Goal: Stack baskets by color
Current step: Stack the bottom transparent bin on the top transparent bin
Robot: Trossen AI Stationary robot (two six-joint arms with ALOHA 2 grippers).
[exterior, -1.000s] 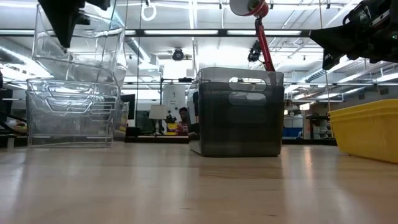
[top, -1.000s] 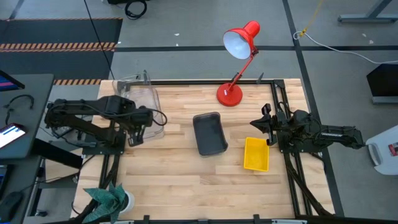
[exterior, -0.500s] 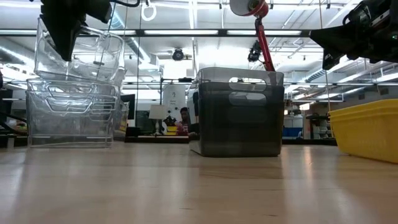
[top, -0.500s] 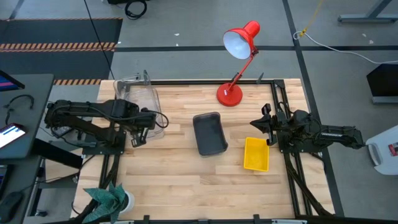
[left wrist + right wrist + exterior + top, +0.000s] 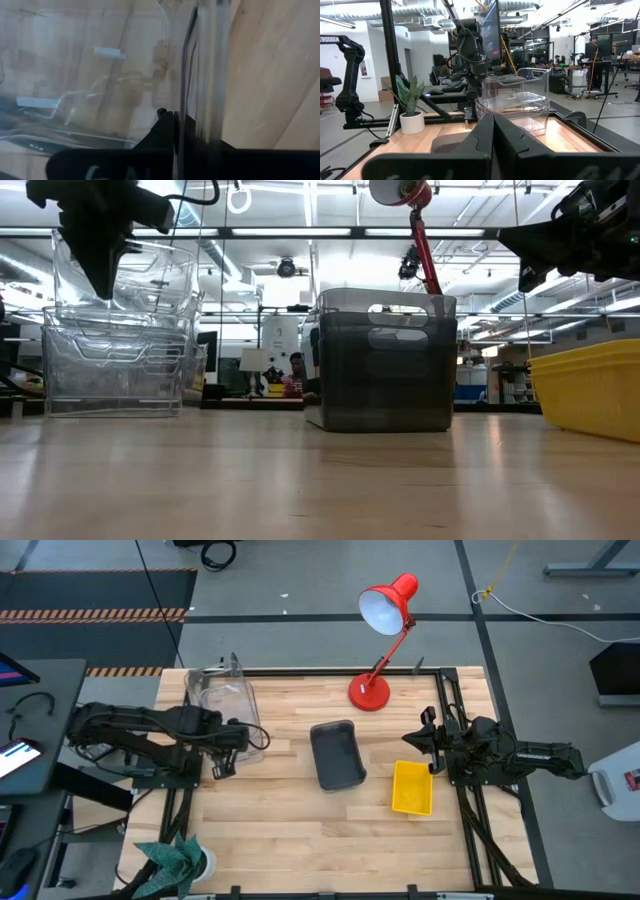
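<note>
High view: the left gripper [image 5: 222, 745] is by the table's [image 5: 290, 830] left edge, clenched on the near wall of a clear basket [image 5: 232, 712] that sits over the clear stack at the back-left corner. A dark grey basket [image 5: 336, 755] lies at the table's middle, and a yellow basket [image 5: 412, 787] lies near the right edge. The right gripper [image 5: 432, 745] waits above the right edge, just behind the yellow basket, clenched on nothing. A red desk lamp [image 5: 384, 615] stands at the back edge.

Low view: the held clear basket [image 5: 125, 272] is tilted and partly nested into the clear stack [image 5: 112, 365] beneath it, with the left gripper [image 5: 102, 255] on its rim. The grey basket [image 5: 385, 360] and the yellow one [image 5: 590, 390] stand apart on the wood.

Left wrist view: the shut fingers [image 5: 165, 127] pinch the clear wall [image 5: 200, 75].

Right wrist view: the shut fingers [image 5: 492, 132] point across the table at the clear stack [image 5: 512, 102].

Judging from this, the clear pile is nearly finished; the top basket needs seating and letting go. Whether the grey and yellow baskets are single or already nested I cannot tell.
</note>
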